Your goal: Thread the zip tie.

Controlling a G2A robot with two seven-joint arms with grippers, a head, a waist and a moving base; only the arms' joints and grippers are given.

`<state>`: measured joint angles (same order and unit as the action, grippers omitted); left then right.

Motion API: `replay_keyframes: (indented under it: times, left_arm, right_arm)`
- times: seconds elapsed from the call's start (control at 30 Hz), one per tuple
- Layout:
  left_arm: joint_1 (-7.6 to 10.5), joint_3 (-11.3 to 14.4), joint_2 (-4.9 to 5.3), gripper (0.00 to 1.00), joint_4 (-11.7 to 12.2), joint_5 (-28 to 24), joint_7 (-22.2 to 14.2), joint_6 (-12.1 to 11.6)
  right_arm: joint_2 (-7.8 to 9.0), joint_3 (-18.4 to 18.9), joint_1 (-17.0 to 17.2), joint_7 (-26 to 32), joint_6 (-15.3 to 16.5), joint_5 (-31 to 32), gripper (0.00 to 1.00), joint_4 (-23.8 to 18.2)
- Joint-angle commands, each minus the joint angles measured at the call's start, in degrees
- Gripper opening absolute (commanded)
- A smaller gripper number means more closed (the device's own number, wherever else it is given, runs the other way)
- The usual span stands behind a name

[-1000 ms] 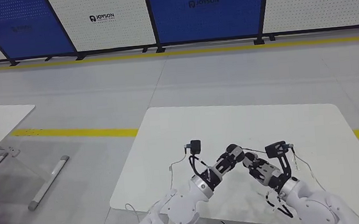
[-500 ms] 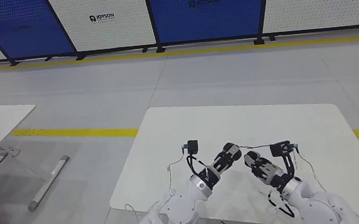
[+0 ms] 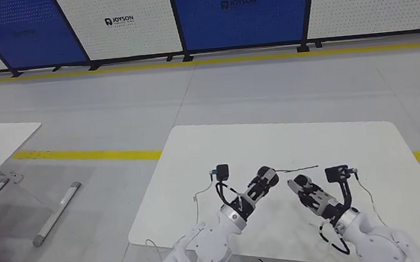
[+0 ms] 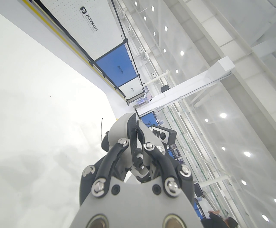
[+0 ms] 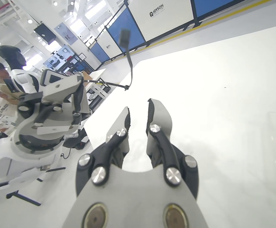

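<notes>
Your left gripper [image 3: 268, 175] is pinched fully shut on the zip tie [image 3: 300, 170], near the front middle of the white table [image 3: 271, 137]. In the left wrist view the pads [image 4: 132, 129] press flat together, and the thin black strap [image 4: 101, 129] pokes out beside them against the tabletop. From the right wrist view you can see the left gripper [image 5: 78, 90] holding the strap [image 5: 103, 83] up off the surface, its free length running out toward your right arm.

Your right gripper [image 5: 139, 108] stands partly open with nothing between its pads. It sits just beside the left gripper, tips facing it, with the strap passing just beyond its tips [image 3: 299, 182]. I can't tell if the strap touches them.

The tabletop around both grippers is plain white with rounded corners. Beyond it lies grey floor [image 3: 117, 101] crossed by a yellow line [image 3: 84, 155], and a row of blue panels [image 3: 243, 11] and white panels [image 3: 118, 22] closes off the back. A second table [image 3: 0, 138] juts in at the left edge. Overhead, ceiling lights [image 4: 223, 115] dot the hall roof.
</notes>
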<state>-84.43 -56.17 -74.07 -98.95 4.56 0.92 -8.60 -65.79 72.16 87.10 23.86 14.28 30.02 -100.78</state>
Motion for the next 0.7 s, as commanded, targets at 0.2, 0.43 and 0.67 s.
replay_keyframes:
  times: [0.2, 0.43, 0.67]
  left_arm:
    - [-0.32, 0.2, 0.09, 0.0, 0.1, 2.1, -0.4, -0.1]
    - [0.1, 0.9, 0.03, 0.0, 0.4, 3.3, -1.0, 0.0]
    - [0.46, 1.6, -0.07, 0.0, 0.7, 4.4, -1.3, 0.5]
  right_arm:
    - [0.43, 3.4, 0.7, 0.5, 1.7, -4.0, 0.27, -0.4]
    - [0.69, 4.4, 1.6, 1.3, 4.0, -5.5, 0.25, -1.1]
    - [0.87, 5.3, 1.6, 1.7, 5.0, -7.0, 0.19, -0.9]
